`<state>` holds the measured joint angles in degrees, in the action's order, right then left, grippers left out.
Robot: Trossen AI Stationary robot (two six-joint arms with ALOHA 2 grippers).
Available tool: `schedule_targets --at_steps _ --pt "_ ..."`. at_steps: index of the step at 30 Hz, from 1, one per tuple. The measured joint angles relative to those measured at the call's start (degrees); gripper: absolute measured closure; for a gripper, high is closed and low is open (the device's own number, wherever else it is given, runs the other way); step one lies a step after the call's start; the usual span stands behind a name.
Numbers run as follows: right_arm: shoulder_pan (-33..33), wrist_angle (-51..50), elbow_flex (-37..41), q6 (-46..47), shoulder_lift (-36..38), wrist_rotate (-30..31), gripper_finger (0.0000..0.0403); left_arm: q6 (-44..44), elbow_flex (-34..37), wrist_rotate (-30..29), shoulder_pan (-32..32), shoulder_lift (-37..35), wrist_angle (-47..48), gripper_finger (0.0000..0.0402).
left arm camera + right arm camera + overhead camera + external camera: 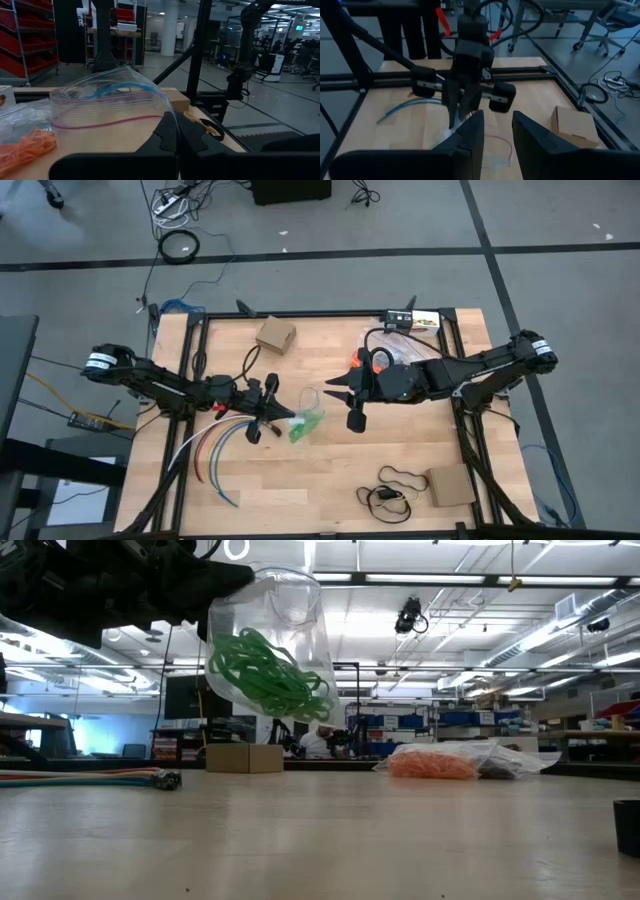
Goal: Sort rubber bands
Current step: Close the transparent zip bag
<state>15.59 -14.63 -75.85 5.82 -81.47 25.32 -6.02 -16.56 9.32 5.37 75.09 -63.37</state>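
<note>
A clear zip bag holding green rubber bands hangs above the table's middle, its mouth gaping open. My left gripper, reaching in from the table's left, is shut on the bag's rim. Just to the right of the bag, my right gripper hovers with its fingers apart and nothing between them, facing the left gripper. Orange rubber bands lie in a second clear bag on the table at the far right, with dark bands bagged beside them. My left gripper pinches the bag's rim at the zip strip between its two shut fingers, coming level from the table's left. The bag hangs below and beside the fingers, clear of the table, with the green bands sagging in its lower part.
A small cardboard box stands at the far left-centre and another at the near right. Long coloured cables curve at the near left. A black cord loop lies near the front edge. Dark frame rails edge the table.
</note>
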Motion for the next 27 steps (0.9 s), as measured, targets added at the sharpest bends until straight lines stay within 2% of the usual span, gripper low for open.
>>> schedule_targets --at_steps 7,27 --pt "0.0 1.7 0.0 0.0 0.0 0.0 0.0312 -0.5 0.0 0.0 0.0 0.0 0.0 0.0401" --pt "-2.0 24.7 0.0 0.0 0.0 0.0 0.0312 -0.3 0.0 0.0 0.0 0.0 0.0 0.0401"
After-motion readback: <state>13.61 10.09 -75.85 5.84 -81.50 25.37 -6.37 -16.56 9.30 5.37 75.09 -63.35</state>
